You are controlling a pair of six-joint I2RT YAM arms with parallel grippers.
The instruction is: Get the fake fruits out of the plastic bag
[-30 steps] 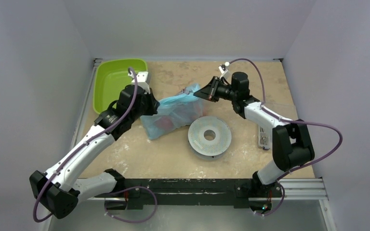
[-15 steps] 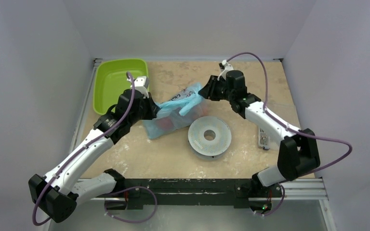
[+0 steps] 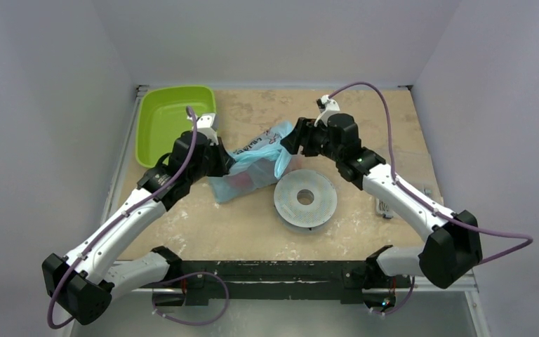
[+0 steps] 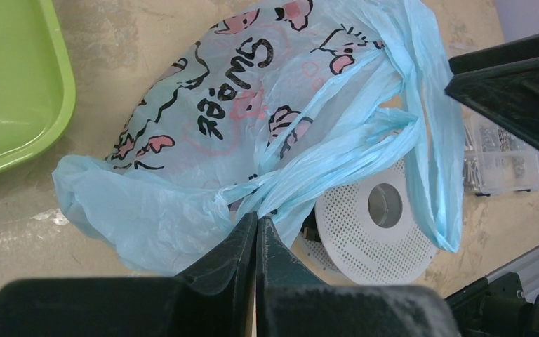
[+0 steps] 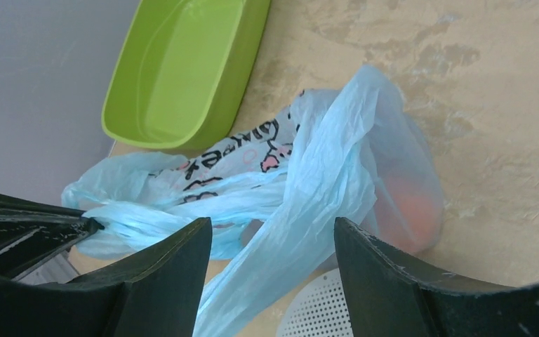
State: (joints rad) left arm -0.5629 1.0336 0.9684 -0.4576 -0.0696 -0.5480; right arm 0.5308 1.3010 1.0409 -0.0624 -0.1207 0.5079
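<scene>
left end effector [image 4: 255,223] clamps the plastic bag [image 4: 203,161]; right end effector [image 5: 274,230] spread apart just beside it.

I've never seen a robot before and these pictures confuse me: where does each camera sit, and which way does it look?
Top external: above and behind, looking down on the table; left arm and right arm show whole.
Left wrist: on the left arm, looking past the left fingers, shut on the plastic bag.
Right wrist: on the right arm, looking between the open right fingers at the bag and green tray.
Shared: both wrist views see the bag and white disc.
</scene>
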